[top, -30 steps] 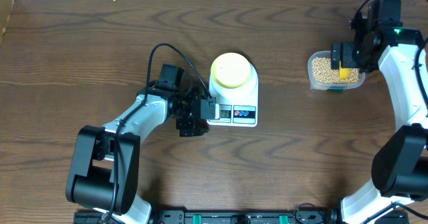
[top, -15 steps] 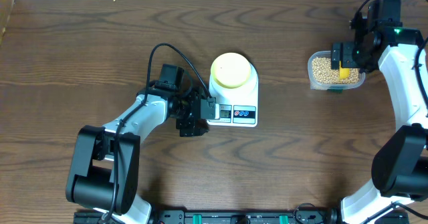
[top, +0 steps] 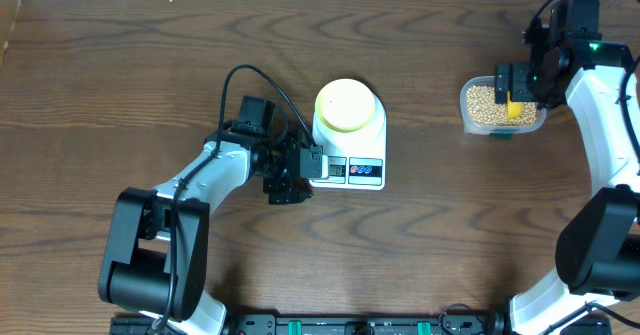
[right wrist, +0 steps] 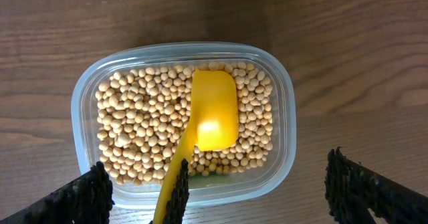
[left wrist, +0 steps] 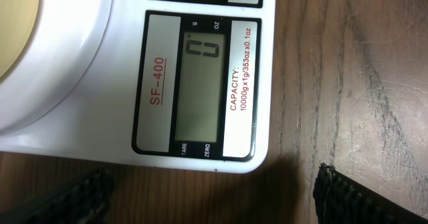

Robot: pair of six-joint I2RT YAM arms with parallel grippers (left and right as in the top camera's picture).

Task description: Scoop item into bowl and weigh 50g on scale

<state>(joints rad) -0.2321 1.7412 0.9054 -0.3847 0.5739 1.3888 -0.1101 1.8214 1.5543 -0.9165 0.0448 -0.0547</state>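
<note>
The white scale (top: 352,150) stands mid-table with the pale yellow-green bowl (top: 346,105) on its platform. In the left wrist view the scale's display (left wrist: 197,83) reads zero and the bowl's rim (left wrist: 13,43) shows at upper left. My left gripper (top: 292,175) hovers open at the scale's front-left corner (left wrist: 214,207), holding nothing. The tan beans (right wrist: 134,124) fill a clear tub (top: 503,107). A yellow scoop (right wrist: 214,114) lies on them. My right gripper (right wrist: 224,197) hangs open over the tub (top: 520,90). The scoop's handle (right wrist: 170,187) runs between the fingers, not gripped.
A black cable (top: 255,75) loops over the left arm to its gripper. The table's far edge meets a white wall along the top. The tub sits under the right gripper.
</note>
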